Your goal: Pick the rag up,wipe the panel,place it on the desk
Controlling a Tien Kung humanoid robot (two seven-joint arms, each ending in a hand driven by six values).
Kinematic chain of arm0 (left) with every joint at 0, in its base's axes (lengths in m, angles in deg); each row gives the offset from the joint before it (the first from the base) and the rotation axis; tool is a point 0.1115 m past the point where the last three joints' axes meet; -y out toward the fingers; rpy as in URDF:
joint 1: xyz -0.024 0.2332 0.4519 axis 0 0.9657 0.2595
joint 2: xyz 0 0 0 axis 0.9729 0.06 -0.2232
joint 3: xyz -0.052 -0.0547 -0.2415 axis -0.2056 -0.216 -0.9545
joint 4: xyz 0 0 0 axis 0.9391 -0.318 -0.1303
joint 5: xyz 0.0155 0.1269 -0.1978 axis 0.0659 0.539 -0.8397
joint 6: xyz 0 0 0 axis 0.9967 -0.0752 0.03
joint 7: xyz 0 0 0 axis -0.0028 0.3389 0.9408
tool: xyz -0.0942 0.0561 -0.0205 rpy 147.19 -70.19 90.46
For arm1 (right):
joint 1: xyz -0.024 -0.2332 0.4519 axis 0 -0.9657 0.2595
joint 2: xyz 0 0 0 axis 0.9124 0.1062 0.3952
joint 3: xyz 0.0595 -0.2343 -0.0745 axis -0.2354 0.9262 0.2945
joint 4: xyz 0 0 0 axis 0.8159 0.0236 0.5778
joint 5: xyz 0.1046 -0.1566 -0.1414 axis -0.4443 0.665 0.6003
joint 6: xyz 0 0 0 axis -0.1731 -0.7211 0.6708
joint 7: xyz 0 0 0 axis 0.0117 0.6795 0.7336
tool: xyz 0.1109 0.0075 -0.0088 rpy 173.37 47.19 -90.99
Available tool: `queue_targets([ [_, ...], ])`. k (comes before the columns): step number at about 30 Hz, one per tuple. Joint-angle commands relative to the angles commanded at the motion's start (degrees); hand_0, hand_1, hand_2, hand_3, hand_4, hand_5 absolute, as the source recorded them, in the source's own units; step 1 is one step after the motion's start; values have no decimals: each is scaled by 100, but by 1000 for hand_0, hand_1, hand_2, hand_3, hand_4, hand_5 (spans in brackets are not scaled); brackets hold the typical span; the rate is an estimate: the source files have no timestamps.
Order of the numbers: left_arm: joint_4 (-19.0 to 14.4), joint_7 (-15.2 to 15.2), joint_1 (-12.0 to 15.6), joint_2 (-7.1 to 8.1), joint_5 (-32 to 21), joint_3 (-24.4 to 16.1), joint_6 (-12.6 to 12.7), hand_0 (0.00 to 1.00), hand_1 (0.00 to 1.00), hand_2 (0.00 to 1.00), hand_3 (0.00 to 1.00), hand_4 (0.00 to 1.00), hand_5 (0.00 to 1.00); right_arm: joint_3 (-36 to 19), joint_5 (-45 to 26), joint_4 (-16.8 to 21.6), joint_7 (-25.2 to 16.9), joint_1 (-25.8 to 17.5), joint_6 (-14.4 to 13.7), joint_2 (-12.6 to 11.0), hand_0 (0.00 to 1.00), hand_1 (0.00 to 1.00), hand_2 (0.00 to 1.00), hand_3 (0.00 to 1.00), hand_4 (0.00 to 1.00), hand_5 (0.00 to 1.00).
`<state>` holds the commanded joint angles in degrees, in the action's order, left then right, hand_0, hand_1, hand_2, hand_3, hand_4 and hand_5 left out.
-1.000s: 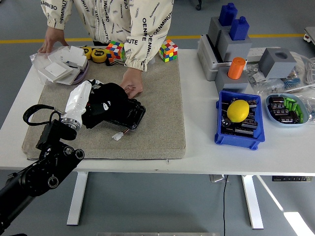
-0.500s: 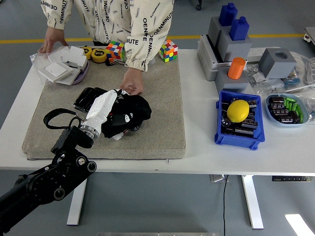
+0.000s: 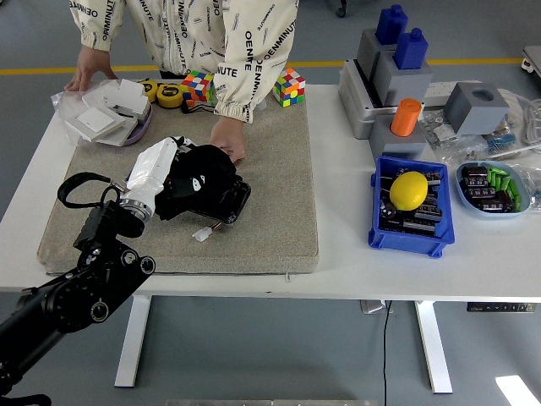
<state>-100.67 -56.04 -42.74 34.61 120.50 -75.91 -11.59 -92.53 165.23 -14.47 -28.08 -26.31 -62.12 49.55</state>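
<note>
A black rag (image 3: 205,173) lies bunched on a dark glossy panel (image 3: 230,201) on the beige mat (image 3: 270,211). My left hand (image 3: 173,178), white-backed with black fingers, presses down on the rag's left part and grips it. A small white connector (image 3: 202,234) on a wire lies by the panel's front edge. A person's hand (image 3: 226,139) rests on the panel's far edge, holding it in place. My right arm is out of view.
The person's other hand (image 3: 87,68) rests on a bag of white boxes (image 3: 108,114). Two colour cubes (image 3: 289,87) and tape measures (image 3: 172,95) sit at the back. A blue bin with a yellow lemon (image 3: 409,189), grey blocks and an orange cylinder (image 3: 406,117) stand right.
My left hand swept right across the panel with the rag, then back left to its current spot. The person's hand stayed on the panel's far edge.
</note>
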Motion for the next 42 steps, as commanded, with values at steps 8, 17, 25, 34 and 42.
queue_targets([
  [8,618,-27,-187,-28,186,-583,23,239,312,389,560,701,2,32,-32,7,1,4,1,-1,540,559,490,521,884,354],
  [17,1261,10,-379,-61,472,-1129,43,237,310,389,560,702,2,-10,-13,-1,3,11,-1,2,539,559,490,522,884,354],
  [25,1530,-36,-418,-62,633,-1541,189,236,308,388,560,703,2,20,-20,-3,1,1,2,-4,538,558,490,522,884,354],
  [34,1348,-53,-321,-20,473,-1331,190,235,307,388,560,703,2,71,-44,0,-3,-1,6,-21,536,560,490,522,885,353],
  [42,900,-24,-201,55,234,-866,178,233,304,388,560,704,2,85,-21,0,-2,-12,5,-40,535,559,490,522,885,352],
])
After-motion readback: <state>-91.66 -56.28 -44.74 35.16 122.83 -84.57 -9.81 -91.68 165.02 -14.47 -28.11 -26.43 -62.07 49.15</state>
